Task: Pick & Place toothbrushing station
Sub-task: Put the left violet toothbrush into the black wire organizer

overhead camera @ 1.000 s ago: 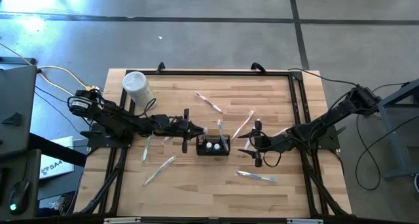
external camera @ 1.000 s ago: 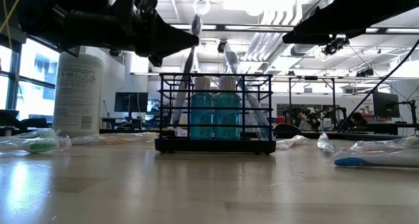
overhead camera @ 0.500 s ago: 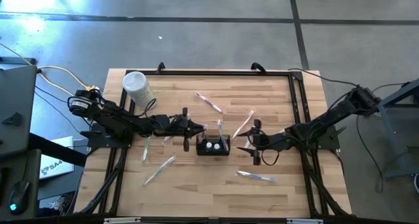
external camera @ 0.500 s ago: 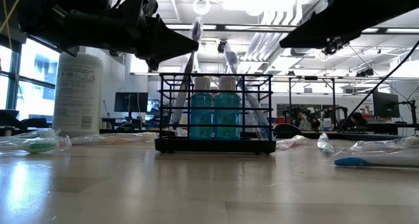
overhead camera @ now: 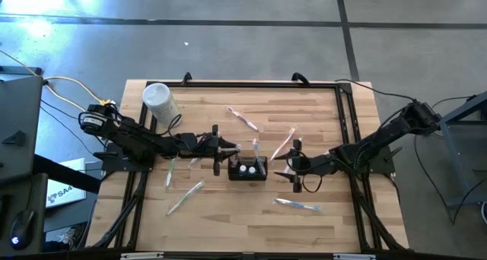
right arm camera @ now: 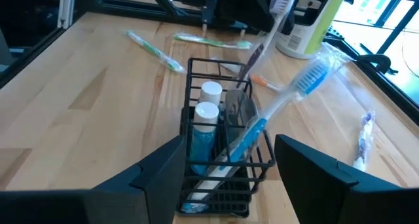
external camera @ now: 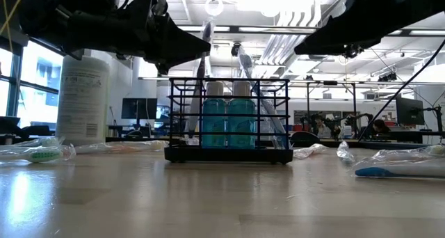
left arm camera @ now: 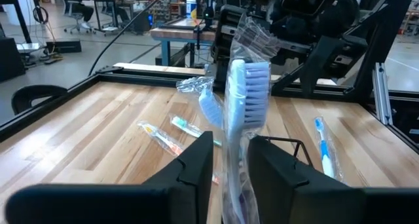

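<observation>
While the toothbrushing station (overhead camera: 248, 169) at frame centre already holds two bottles and a wrapped brush, the left gripper (left arm camera: 228, 162) — opening around another wrapped toothbrush (left arm camera: 245, 99) — hovers at its left edge, the right gripper (right arm camera: 226, 162) spread open alongside — several brushes remain scattered.

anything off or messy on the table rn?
Yes: wrapped toothbrushes lie loose on the table, e.g. one near the front and one at front left. In the toothbrushing station, a blue toothbrush leans out askew. The left end effector is opening around another wrapped toothbrush.
</observation>
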